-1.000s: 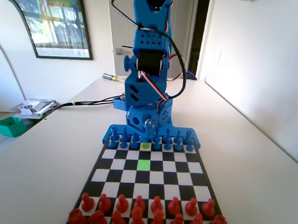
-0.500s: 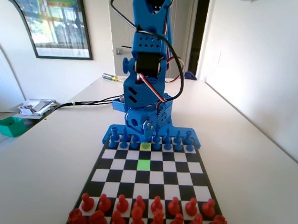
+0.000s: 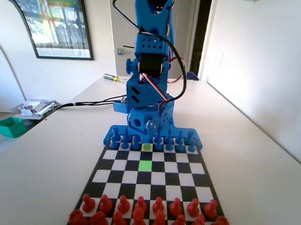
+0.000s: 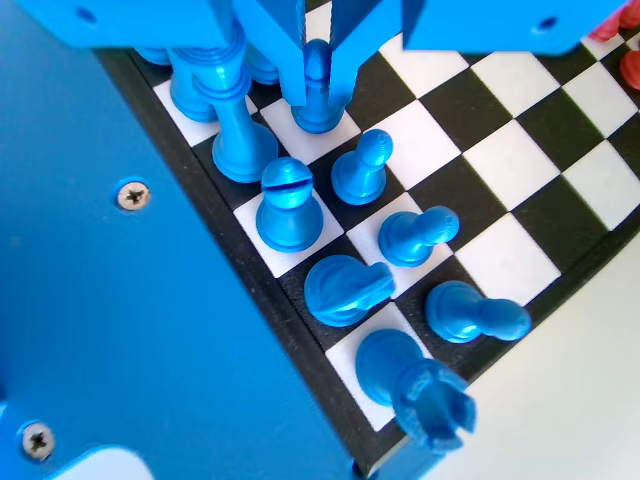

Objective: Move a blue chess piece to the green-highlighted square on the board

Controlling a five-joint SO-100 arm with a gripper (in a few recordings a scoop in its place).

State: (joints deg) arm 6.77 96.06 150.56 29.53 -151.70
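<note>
Blue chess piece [image 4: 318,85] stands on a white square in the pawn row by the board's [image 3: 179,180] far edge, right under the blue arm. The gripper [image 4: 318,60] is down over it, one jaw on each side of its round head; whether they actually pinch it, I cannot tell. The green-highlighted square [image 3: 145,165] lies bare mid-board, two rows nearer the red pieces [image 3: 140,213].

green-highlighted square [image 3: 145,165]: on the board [image 3: 118,177], mid-board.
blue pieces [image 3: 125,139]: behind the square, at the far edge.
red pieces [image 3: 158,206]: before it, near edge.
</note>
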